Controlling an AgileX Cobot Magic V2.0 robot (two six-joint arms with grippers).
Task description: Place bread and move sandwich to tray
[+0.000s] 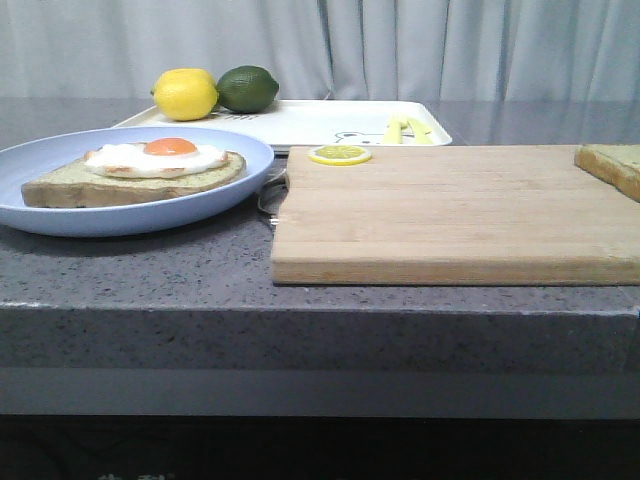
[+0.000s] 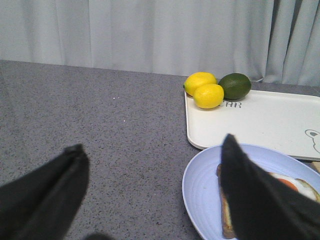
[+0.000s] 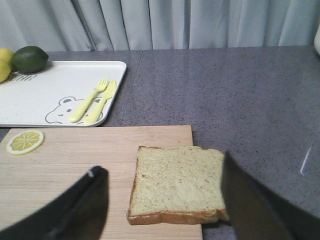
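Note:
The plain bread slice (image 3: 178, 182) lies flat at the right end of the bamboo cutting board (image 1: 450, 215); only its corner (image 1: 610, 167) shows in the front view. My right gripper (image 3: 162, 200) is open above it, one finger on each side, not touching. The sandwich (image 1: 140, 170), a slice bearing a fried egg, lies on the light-blue plate (image 1: 60, 215) at the left. My left gripper (image 2: 152, 165) is open and empty over the counter beside the plate (image 2: 200, 185). The white tray (image 1: 330, 122) sits behind the board. Neither gripper shows in the front view.
A lemon (image 1: 185, 94) and an avocado (image 1: 247, 88) sit at the tray's far left corner; the left wrist view shows two lemons (image 2: 204, 90). A yellow fork and knife (image 3: 94, 102) lie on the tray. A lemon slice (image 1: 340, 154) lies on the board's back edge.

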